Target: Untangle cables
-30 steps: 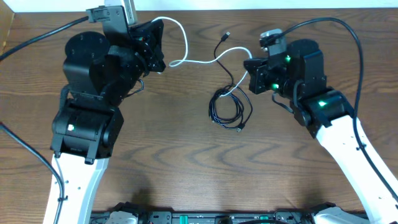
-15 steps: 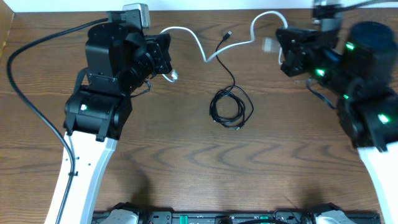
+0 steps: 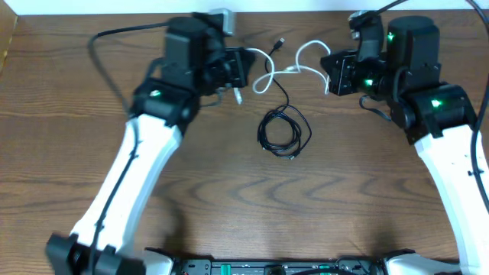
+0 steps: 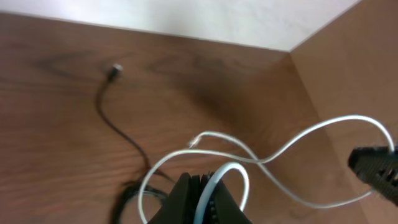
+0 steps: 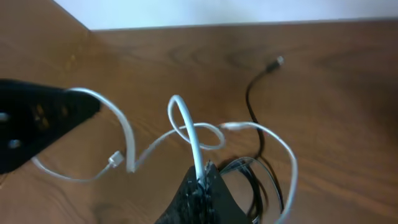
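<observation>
The white cable (image 3: 289, 69) hangs in loose loops between my two grippers above the table. My left gripper (image 3: 243, 69) is shut on one part of it; in the left wrist view the cord (image 4: 273, 158) runs out of the closed jaws (image 4: 207, 186). My right gripper (image 3: 330, 74) is shut on another part; in the right wrist view the cord (image 5: 186, 127) rises from the jaws (image 5: 202, 177). The black cable (image 3: 283, 130) lies coiled on the table below, its plug end (image 3: 281, 40) toward the far edge. It also shows in the left wrist view (image 4: 109, 118) and in the right wrist view (image 5: 252, 102).
The wooden table (image 3: 229, 191) has a pale wall along its far edge. Thick black arm wires (image 3: 114, 34) run from the left arm and over the right arm (image 3: 367, 17).
Both grippers have moved toward each other near the far middle of the table. The white cable, stretched wide before, now sags in loops between them. The black coil has stayed put.
</observation>
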Motion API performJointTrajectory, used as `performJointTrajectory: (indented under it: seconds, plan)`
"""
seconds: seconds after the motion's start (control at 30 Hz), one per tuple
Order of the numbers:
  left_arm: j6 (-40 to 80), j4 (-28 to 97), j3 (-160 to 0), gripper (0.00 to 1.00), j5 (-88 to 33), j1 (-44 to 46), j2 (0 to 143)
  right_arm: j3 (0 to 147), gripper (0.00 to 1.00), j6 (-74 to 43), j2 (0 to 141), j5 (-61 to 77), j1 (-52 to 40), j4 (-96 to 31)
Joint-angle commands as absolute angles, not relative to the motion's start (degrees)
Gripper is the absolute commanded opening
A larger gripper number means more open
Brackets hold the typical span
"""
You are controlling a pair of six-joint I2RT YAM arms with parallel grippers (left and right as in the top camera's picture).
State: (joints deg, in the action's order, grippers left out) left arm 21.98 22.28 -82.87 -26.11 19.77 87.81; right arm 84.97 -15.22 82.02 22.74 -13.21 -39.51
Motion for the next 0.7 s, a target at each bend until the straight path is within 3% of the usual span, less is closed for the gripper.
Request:
performJointTrajectory:
  seconds: [0.0, 0.3, 0.5, 0.57, 0.67]
  plan:
    - [27.0, 18.0, -82.7, 0.08, -28.1, 23.9, 91.7, 85.0, 0.01, -13.6, 82.9, 23.9, -10.3, -41.0]
    - [33.1, 4.1, -82.7, 0.09, -27.9, 35.3, 102.9, 85.0, 0.01, -13.7, 84.2, 11.6, -2.9, -52.4]
    - [33.7, 0.3, -82.7, 0.55, -27.9, 38.8, 108.4, 85.0, 0.01, -13.6, 84.6, 3.6, -1.7, -56.8]
    - [33.4, 0.4, -82.7, 0.75, -27.9, 38.6, 108.7, 84.9, 0.01, -13.6, 84.9, 2.4, -1.7, -57.1]
    - [33.0, 0.7, -82.7, 0.85, -27.9, 37.1, 108.6, 84.9, 0.01, -13.6, 86.1, 2.5, -1.7, -57.2]
